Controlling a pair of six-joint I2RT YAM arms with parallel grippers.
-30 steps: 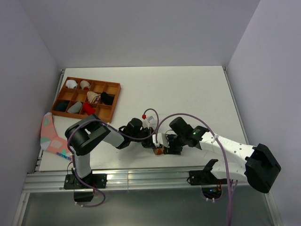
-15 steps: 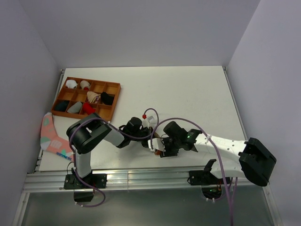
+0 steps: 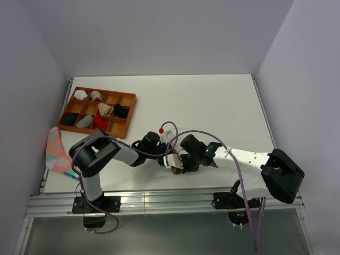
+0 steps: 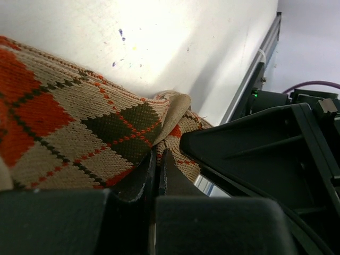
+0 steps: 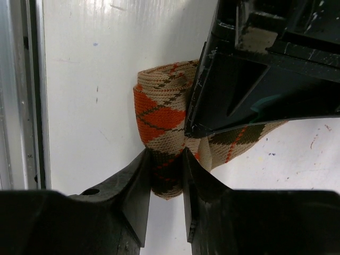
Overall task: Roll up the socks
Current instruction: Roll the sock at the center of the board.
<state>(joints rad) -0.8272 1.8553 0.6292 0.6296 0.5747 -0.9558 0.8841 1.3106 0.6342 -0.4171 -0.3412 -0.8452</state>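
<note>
The right hand [image 5: 163, 175] is clamped on the folded end of the tan argyle sock [image 5: 159, 119], and the rolled bulge sits just beyond its fingertips on the white worktop [image 5: 90, 106]. The left hand [image 4: 158, 159], jaws all but together, pinches a fold of the same sock from the opposite side. Its black body lies over the fabric, close against the right hand.

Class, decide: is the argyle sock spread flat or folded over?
Folded over: the argyle sock doubles back on itself in a rounded bend, pinched by the right gripper.
</note>
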